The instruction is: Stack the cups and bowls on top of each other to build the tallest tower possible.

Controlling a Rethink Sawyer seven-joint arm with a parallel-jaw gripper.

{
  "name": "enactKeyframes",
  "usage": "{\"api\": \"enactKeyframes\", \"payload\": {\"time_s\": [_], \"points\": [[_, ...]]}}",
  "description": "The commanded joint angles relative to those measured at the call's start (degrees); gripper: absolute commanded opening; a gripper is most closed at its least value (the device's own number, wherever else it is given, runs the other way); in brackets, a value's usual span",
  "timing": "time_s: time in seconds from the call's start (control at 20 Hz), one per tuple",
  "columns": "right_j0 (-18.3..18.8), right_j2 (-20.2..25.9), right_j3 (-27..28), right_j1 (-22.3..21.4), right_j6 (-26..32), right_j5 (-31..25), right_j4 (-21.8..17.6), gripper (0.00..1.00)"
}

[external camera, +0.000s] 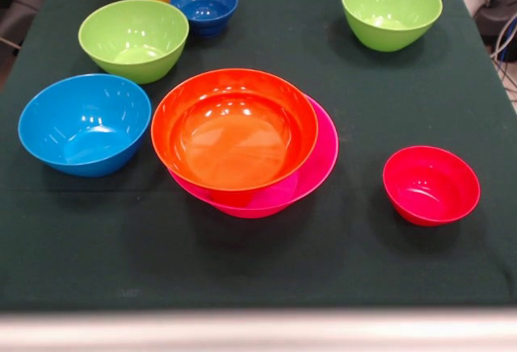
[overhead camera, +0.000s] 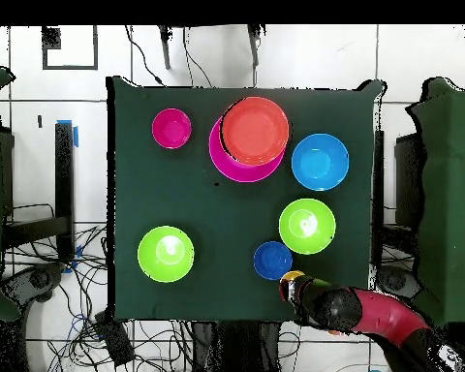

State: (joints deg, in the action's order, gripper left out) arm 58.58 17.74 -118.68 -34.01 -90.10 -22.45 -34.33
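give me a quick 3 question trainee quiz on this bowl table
1. True or false: the orange bowl sits inside the pink bowl.
2. Multiple choice: which bowl stands alone near the table's front right in the front view? A) light blue bowl B) small red bowl C) dark blue bowl
3. Fill in: the number of lime green bowls on the green cloth is ___.

Key:
1. True; it rests off-centre in the pink one.
2. B, the small red bowl.
3. Two: one lime green bowl near the dark blue bowl, the other lime green bowl alone.
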Motion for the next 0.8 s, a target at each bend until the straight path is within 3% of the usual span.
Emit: {"api": "enactKeyframes", "payload": {"time_s": [0.05, 0.3, 0.8], "points": [[-0.77, 1.49, 7.7, 5.44, -3.21, 2.2, -0.16, 1.0], [1.0, 4.58, 5.63, 1.91, -0.86, -2.37, 3.08, 1.0], [-0.28, 5.11, 5.33, 0.47, -0.9, -2.67, 3.93, 1.0]]}}
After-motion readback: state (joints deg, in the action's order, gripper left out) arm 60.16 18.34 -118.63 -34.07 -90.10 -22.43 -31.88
